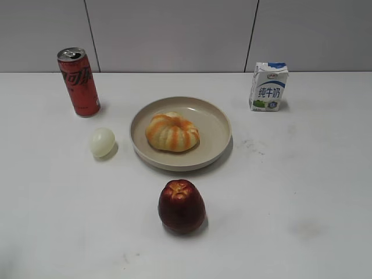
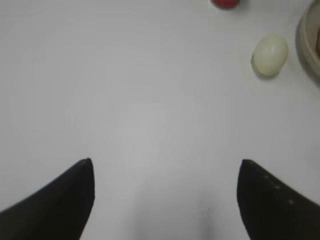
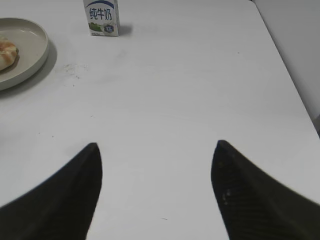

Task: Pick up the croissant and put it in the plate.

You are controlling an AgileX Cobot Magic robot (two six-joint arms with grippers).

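Note:
The croissant (image 1: 172, 132), a puffy ring with orange-brown and cream stripes, lies inside the round beige plate (image 1: 215, 119) at the table's middle. Part of it shows in the right wrist view (image 3: 6, 52) on the plate (image 3: 35, 47) at the far left. The plate's rim also shows at the right edge of the left wrist view (image 2: 307, 40). My left gripper (image 2: 165, 162) is open and empty above bare table. My right gripper (image 3: 156, 145) is open and empty above bare table. Neither gripper shows in the exterior view.
A red soda can (image 1: 78, 81) stands at the back left. A pale egg (image 1: 102, 142) (image 2: 270, 55) lies left of the plate. A dark red apple (image 1: 181, 206) sits in front of it. A milk carton (image 1: 268, 86) (image 3: 101, 17) stands at the back right. The table's right edge (image 3: 295, 95) is near.

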